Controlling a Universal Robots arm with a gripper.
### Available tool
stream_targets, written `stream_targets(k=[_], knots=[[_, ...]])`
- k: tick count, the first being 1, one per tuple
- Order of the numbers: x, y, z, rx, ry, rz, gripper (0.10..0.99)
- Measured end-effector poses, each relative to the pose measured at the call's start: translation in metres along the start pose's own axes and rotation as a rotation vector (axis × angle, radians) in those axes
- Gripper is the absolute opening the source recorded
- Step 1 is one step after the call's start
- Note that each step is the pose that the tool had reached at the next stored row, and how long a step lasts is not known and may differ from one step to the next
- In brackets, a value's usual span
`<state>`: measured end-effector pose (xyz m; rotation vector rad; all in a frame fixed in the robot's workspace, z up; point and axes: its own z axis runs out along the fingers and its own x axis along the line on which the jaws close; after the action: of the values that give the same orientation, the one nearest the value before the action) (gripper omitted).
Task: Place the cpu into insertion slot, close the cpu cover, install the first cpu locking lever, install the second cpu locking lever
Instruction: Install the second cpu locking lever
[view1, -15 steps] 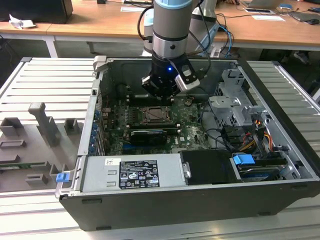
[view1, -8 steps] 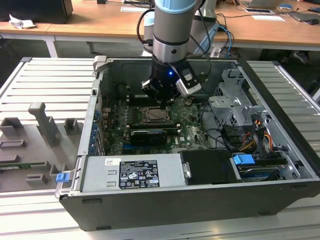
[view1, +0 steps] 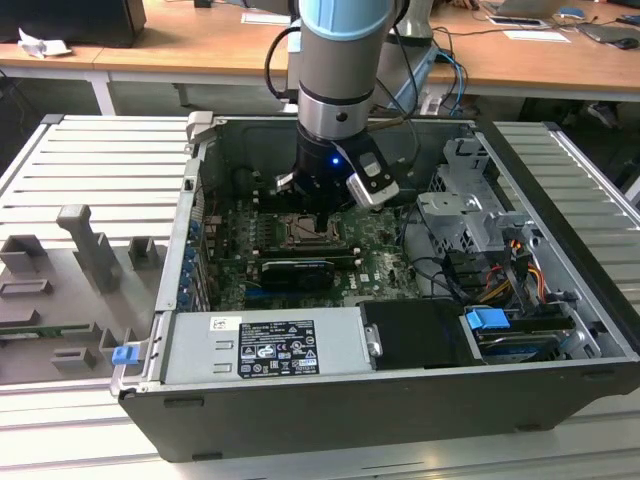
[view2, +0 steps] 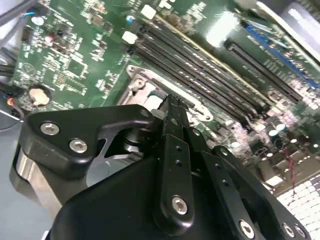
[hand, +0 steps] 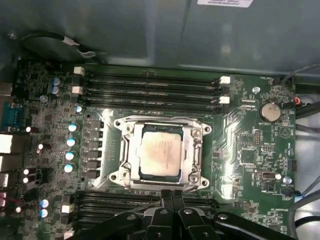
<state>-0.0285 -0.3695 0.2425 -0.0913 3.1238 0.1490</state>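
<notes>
In the first wrist view the cpu (hand: 160, 156), a dull silver square, lies in the insertion slot (hand: 120, 176) on the green board. The silver cpu cover (hand: 194, 150) lies flat around it like a frame. My gripper (hand: 172, 196) hovers just beside one edge of the socket with its black fingers pressed together and nothing between them. In the second wrist view the gripper (view2: 172, 102) tips sit at the socket's metal rim (view2: 142, 85). In the exterior view the gripper (view1: 322, 212) hangs right over the socket (view1: 305, 232) inside the open computer case.
Long black memory slots (hand: 150, 85) run along both sides of the socket. A black card (view1: 292, 272) lies in front of it and a grey power supply (view1: 265, 345) beyond that. Drive cage and cables (view1: 470, 240) fill the exterior view's right. Case walls (view1: 195, 200) enclose the board.
</notes>
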Motion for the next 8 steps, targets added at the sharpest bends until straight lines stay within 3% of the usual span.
stream_targets(k=[4, 7, 8], knots=[[0.0178, -0.0010, 0.0010, 0.000, -0.0002, -0.001, 0.106], [0.0189, -0.0016, 0.0073, -0.001, 0.0001, -0.002, 0.106], [0.0193, -0.0036, 0.0085, -0.008, -0.0001, -0.003, 0.106]])
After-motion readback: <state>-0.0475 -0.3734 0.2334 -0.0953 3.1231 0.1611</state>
